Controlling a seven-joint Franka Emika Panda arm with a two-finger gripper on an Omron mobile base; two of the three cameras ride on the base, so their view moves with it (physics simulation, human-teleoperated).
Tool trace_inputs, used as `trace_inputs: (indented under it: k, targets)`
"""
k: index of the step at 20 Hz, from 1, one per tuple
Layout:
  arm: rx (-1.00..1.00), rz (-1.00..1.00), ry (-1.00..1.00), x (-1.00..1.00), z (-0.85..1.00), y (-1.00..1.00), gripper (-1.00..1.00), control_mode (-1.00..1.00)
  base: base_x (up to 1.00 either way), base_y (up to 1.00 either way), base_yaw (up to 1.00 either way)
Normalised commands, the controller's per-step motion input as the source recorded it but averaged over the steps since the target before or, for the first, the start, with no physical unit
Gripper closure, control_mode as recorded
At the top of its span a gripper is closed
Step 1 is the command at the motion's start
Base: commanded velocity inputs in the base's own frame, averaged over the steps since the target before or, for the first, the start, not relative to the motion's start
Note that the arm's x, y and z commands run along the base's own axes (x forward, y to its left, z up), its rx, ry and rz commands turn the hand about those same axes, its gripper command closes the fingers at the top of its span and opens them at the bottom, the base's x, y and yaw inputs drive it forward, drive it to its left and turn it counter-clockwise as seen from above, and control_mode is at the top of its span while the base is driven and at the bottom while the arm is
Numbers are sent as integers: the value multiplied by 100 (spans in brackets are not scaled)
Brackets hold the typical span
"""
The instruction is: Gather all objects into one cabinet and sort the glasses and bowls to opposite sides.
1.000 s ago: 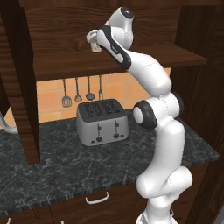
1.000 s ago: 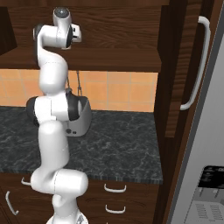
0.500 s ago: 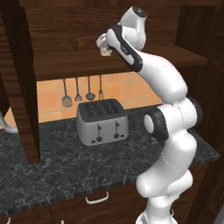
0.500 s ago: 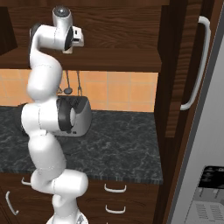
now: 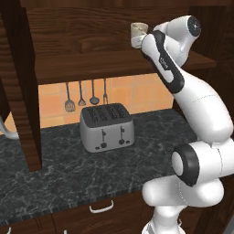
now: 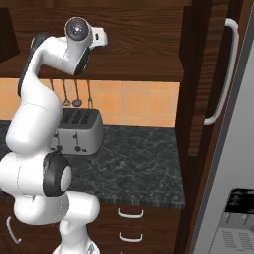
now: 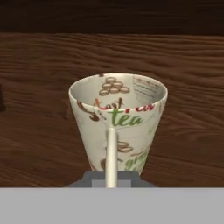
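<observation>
Mug (image 7: 117, 124) sits dead centre of the hand view, cream, printed with brown coffee beans, a dark swirl and some red script that cannot be made out; the one word that reads clearly is "tea" in green, with more green lettering lower down (too cut off to read). Its thin handle runs straight down the near side to the gripper (image 7: 111, 180), whose jaws are closed together on that handle, so the mug is held by it. Behind the mug lies dark wood grain, the plank of the shelf (image 7: 188, 109) and the cabinet's back wall above it.

From the left base view the mug (image 5: 138, 33) is up at the cabinet, above the shelf (image 5: 91, 61) near its right half, carried at the end of the arm (image 5: 183, 91), which reaches up and back. Whether its base touches the plank cannot be told. From the right base view the gripper (image 6: 101, 37) points in over the shelf, the mug hidden behind the hand.

Below, a grey toaster (image 5: 107, 126) stands on the dark marbled counter (image 5: 68, 178), with utensils (image 5: 87, 95) hanging on the orange tiled wall behind it. The cabinet door (image 6: 211, 74) stands open at the right, its long curved grey handle (image 6: 224, 74) facing the camera.
</observation>
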Motion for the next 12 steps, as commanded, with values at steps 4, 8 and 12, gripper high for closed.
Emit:
trace_inputs:
  k: [4, 8, 12]
  targets:
    - [0, 0, -35, -100, 47, -45, 100, -100, 0, 0, 0]
    - [1, 0, 5, -7, 0, 2, 100, -100, 0, 0, 0]
    - [-3, 4, 32, -59, -2, 0, 100, -100, 0, 0, 0]
